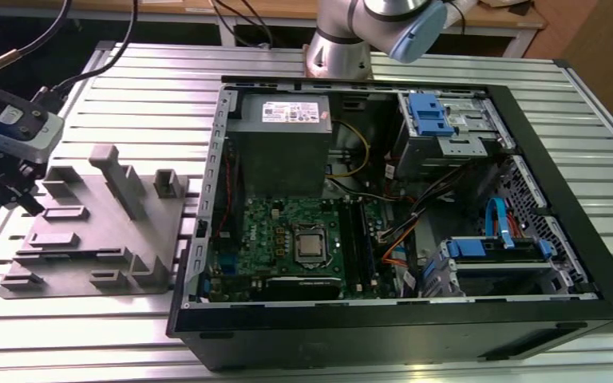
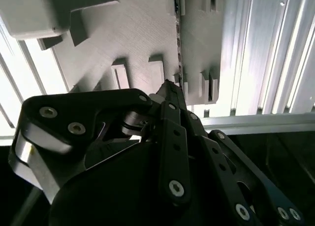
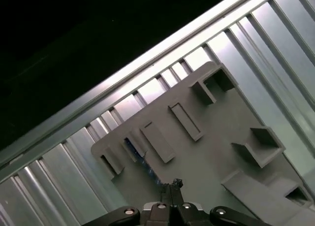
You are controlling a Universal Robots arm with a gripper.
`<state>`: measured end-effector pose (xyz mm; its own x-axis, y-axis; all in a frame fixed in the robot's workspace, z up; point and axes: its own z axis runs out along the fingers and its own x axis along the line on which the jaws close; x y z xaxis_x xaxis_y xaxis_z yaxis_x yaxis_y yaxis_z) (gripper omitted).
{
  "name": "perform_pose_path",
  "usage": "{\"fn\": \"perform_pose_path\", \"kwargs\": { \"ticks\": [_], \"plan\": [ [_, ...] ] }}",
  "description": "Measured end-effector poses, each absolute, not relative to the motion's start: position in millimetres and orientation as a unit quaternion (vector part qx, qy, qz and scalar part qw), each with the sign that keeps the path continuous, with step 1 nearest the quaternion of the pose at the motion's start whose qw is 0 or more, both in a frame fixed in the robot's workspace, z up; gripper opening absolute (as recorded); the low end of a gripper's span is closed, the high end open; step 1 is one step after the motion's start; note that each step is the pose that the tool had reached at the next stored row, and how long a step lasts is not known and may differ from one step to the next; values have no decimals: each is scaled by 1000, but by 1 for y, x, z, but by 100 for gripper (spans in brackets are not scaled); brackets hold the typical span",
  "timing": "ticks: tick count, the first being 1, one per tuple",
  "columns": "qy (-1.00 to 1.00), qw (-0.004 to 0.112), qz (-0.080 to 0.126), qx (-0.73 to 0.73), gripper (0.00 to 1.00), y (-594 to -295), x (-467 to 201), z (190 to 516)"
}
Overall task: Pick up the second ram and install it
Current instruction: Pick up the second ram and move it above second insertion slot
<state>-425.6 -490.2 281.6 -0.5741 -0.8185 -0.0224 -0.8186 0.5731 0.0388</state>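
Where it hangs above the grey tray (image 1: 93, 227), the end effector (image 2: 172, 88) clenches the second ram (image 2: 178, 53).

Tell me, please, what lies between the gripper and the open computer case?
In the exterior view, the grey holder tray lies on the slatted table between the gripper and the computer case.

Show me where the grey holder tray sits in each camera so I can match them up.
Exterior view: the tray lies on the slatted table, at the exterior view's left of the computer case.
Second wrist view: the tray sits just beyond the gripper.
First wrist view: the tray sits beyond the gripper.
Shared landmark: the table's slats beside the tray.
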Motion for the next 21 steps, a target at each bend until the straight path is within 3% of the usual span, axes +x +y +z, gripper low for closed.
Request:
{"fn": "perform_pose_path", "kwargs": {
  "ticks": [21],
  "plan": [
    [783,-3,22,-622,7,-490,-426,276]
  ]
}}
